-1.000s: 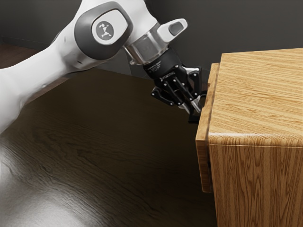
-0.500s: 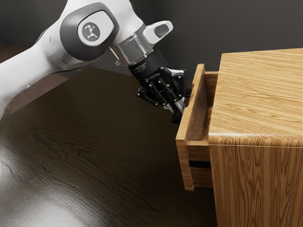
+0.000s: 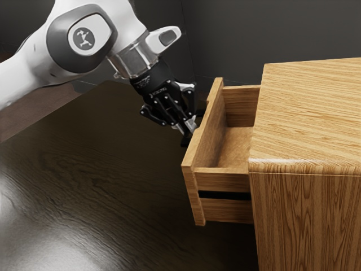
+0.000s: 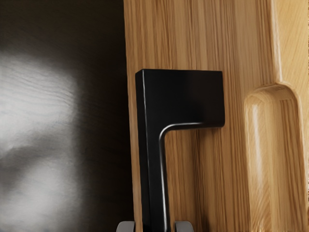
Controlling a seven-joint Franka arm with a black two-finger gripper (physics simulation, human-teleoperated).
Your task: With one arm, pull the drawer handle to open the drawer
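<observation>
A light wooden cabinet (image 3: 307, 113) stands at the exterior view's right. Its top drawer (image 3: 231, 149) is pulled well out, and its inside looks empty. My black gripper (image 3: 188, 134) is pressed against the outer face of the drawer front (image 3: 204, 141), which hides the handle there. In the wrist view the black L-shaped handle (image 4: 152, 154) stands off the drawer front (image 4: 217, 169). Two grey fingertips (image 4: 124, 226) sit on either side of its bar, so the gripper is shut on it.
The dark wooden tabletop (image 3: 101, 186) stretches out in front of the drawer, with a bright reflection at the lower left. My white arm (image 3: 67, 45) comes in from the upper left. A black strip runs along the open drawer's side.
The drawer has slid out from nearly shut to well open. My gripper has moved toward the exterior view's left with the handle in it.
</observation>
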